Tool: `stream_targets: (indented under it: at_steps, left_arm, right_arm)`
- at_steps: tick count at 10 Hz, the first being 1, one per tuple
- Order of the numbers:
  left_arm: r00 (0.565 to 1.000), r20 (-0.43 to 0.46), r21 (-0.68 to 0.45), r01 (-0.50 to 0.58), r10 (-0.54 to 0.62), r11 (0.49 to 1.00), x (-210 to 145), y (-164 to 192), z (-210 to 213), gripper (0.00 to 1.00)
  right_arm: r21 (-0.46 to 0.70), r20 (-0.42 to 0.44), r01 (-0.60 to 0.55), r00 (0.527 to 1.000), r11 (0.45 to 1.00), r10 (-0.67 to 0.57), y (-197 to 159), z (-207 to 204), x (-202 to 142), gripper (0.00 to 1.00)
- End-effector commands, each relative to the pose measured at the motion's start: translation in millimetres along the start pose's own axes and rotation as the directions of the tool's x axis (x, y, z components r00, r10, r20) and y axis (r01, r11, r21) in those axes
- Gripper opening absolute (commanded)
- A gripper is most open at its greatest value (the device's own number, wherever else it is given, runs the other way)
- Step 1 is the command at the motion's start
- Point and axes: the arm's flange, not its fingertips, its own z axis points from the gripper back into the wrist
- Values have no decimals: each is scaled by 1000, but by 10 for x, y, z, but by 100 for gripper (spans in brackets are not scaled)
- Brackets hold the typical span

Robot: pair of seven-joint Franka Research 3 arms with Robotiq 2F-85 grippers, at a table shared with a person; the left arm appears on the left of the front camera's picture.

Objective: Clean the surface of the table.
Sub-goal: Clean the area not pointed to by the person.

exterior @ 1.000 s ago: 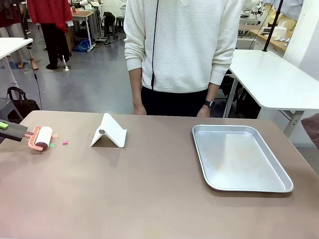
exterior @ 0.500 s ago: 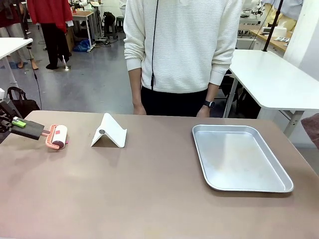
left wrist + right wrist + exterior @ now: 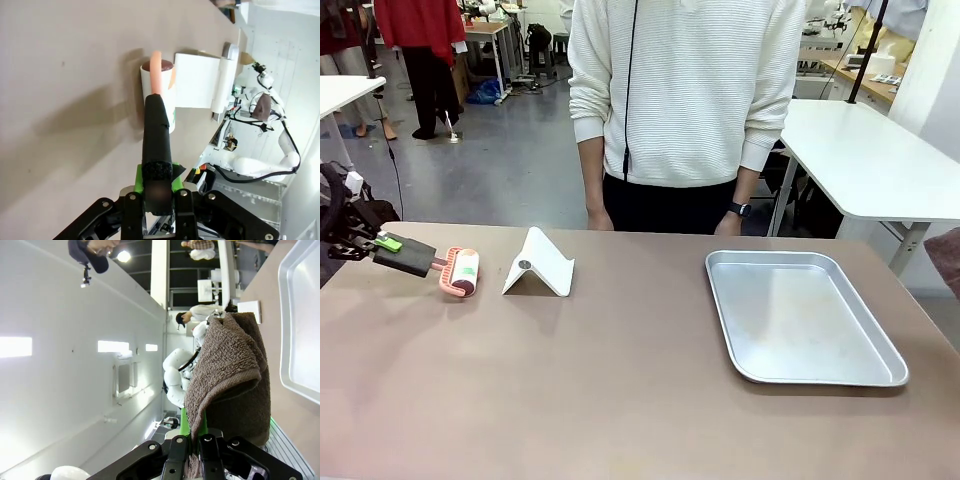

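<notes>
The table (image 3: 620,400) has a brownish-tan top. At its left edge my left gripper (image 3: 382,245) is shut on the black handle of a pink-framed lint roller (image 3: 461,272), whose white drum rests on the tabletop just left of a white folded stand (image 3: 538,266). In the left wrist view the handle runs up from my gripper (image 3: 157,189) to the roller (image 3: 159,97), close to the stand (image 3: 197,87). My right gripper (image 3: 197,436) is shut on a brown towel (image 3: 230,375) hanging beside the table; a corner of that towel (image 3: 950,258) shows at the right edge.
A shallow silver metal tray (image 3: 800,315) lies on the right half of the table, also seen as the tray (image 3: 305,325) past the towel. A person in a white sweater (image 3: 685,90) stands at the far side, hands low at the table edge. White tables stand behind.
My left gripper has pushed the lint roller to the right across the table, toward the white stand. The small coloured scraps that lay beside the roller are gone from the tabletop.
</notes>
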Motion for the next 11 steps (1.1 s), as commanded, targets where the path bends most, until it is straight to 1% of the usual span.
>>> stream_targets:
  at_steps: [1, 2, 4, 6, 7, 8, 9, 10, 11]
  left_arm:
    - [992, 69, -96, 112, -105, 989, -78, -167, 2, 4]
    - [982, 101, -182, 175, -159, 968, -173, -308, 94, 4]
    - [960, 142, -297, 273, -240, 915, -467, -543, 363, 4]
    - [932, 178, -343, 359, -315, 868, -905, -673, 657, 4]
    - [926, 183, -364, 377, -331, 852, -1151, -679, 763, 4]
    - [932, 152, -439, 363, -330, 822, -1419, -646, 847, 4]
    - [938, 105, -511, 336, -331, 791, -1688, -539, 917, 4]
    - [941, 136, -507, 334, -309, 795, -1845, -402, 973, 4]
    - [946, 137, -494, 322, -293, 808, -1935, -245, 1035, 4]
  right_arm:
    - [9, -6, 0, 1000, 1000, 0, 54, -26, -29, 0]
    - [9, -6, 0, 1000, 1000, 0, 54, -26, -29, 0]
    - [9, -6, 0, 1000, 1000, 0, 54, -26, -29, 0]
    - [9, -6, 0, 1000, 1000, 0, 54, -26, -29, 0]
    - [9, -6, 0, 1000, 1000, 0, 54, -26, -29, 0]
    - [9, -6, 0, 1000, 1000, 0, 54, -26, -29, 0]
    - [9, -6, 0, 1000, 1000, 0, 54, -26, -29, 0]
    - [9, -6, 0, 1000, 1000, 0, 54, -26, -29, 0]
    - [9, -6, 0, 1000, 1000, 0, 54, -26, -29, 0]
